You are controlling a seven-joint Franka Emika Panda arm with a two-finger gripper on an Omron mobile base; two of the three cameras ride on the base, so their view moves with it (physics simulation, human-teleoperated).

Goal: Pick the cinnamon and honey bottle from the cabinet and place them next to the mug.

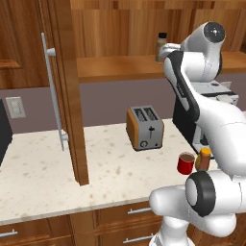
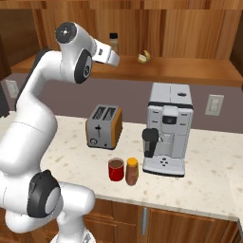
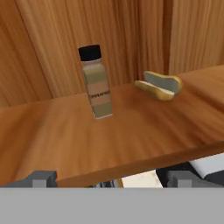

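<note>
The gripper is raised to the height of the cabinet shelf, and its two fingers stand spread as wide as they go. They hold nothing and touch nothing; both tips sit at the near edge of the shelf, well short of the bottle.

On the far left the tall cabinet door stands open, edge-on, with one long silver bar handle. One wall socket sits on the back wall to its left. Drawer fronts run under the counter.

One toaster stands near the middle of the counter, orange-sided, with two slots.

On the shelf above, one slim spice bottle, the cinnamon, stands upright with its dark cap up, straight ahead of the fingers. To its right on the same shelf lies one pale yellow, split-open piece of food; what it is cannot be told.

Near the front edge of the counter, one red mug stands upright. Just beside it on its right is one honey bottle, also upright, amber with a yellow cap.

Further right, behind them, stands one coffee machine. A second wall socket is on the wall to its right.
</note>
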